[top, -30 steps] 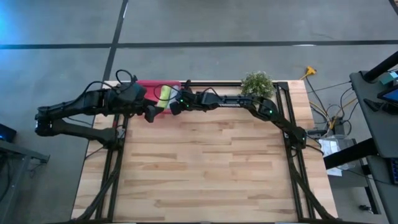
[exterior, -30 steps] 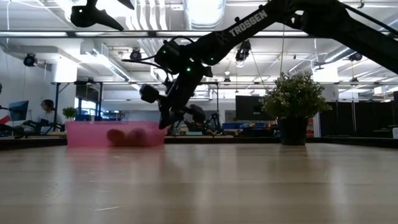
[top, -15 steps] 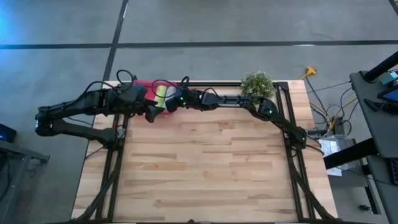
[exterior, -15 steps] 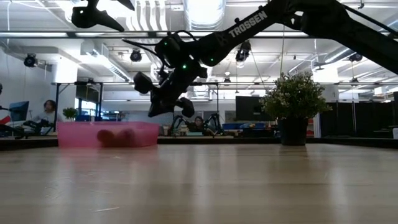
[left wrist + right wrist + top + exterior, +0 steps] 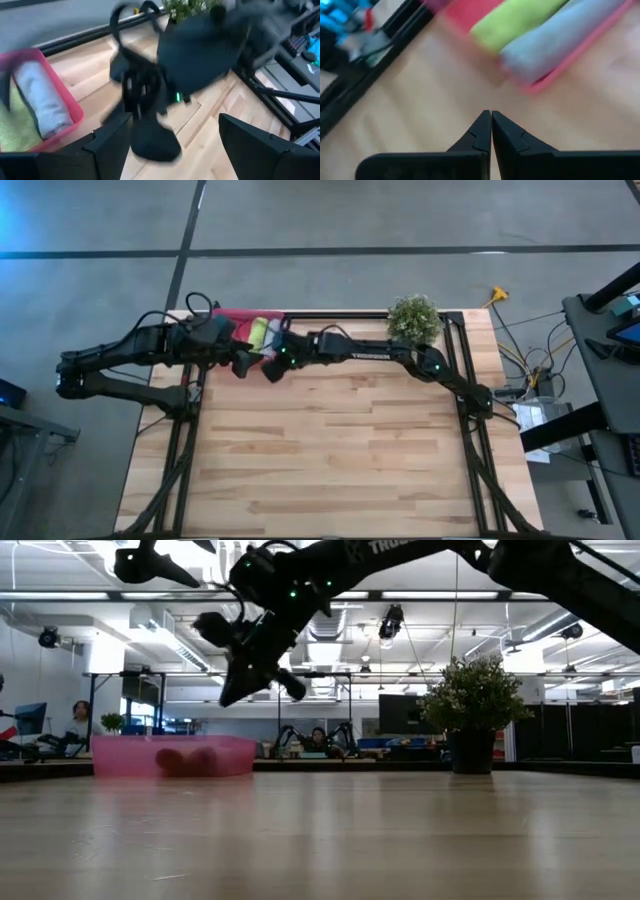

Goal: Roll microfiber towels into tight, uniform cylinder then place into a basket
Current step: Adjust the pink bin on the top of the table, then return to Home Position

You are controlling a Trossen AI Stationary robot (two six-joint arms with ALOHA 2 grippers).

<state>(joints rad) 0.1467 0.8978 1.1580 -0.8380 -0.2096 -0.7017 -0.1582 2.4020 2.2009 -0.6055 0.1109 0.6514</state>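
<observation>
The pink tray (image 5: 225, 313) stands at the table's far left edge; it also shows in the low view (image 5: 120, 755). In it lie the rolled lime green towel (image 5: 520, 20) and the rolled grey towel (image 5: 560, 42), side by side; the green roll also shows from above (image 5: 258, 332). My right gripper (image 5: 491, 127) is shut and empty, in the air just on the near side of the tray (image 5: 270, 370), well above the tray's rim (image 5: 228, 692). My left gripper (image 5: 175, 150) is open and empty, close beside it (image 5: 243, 367).
A small green potted plant (image 5: 414, 315) stands at the far edge, right of the tray. The wooden table top (image 5: 330, 450) spreads out toward the near edge. People sit at desks in the room beyond the table (image 5: 75, 720).
The pink tray with both rolls has slid a little toward the table's left edge. My right gripper has then risen and drawn back from the tray toward the near edge.
</observation>
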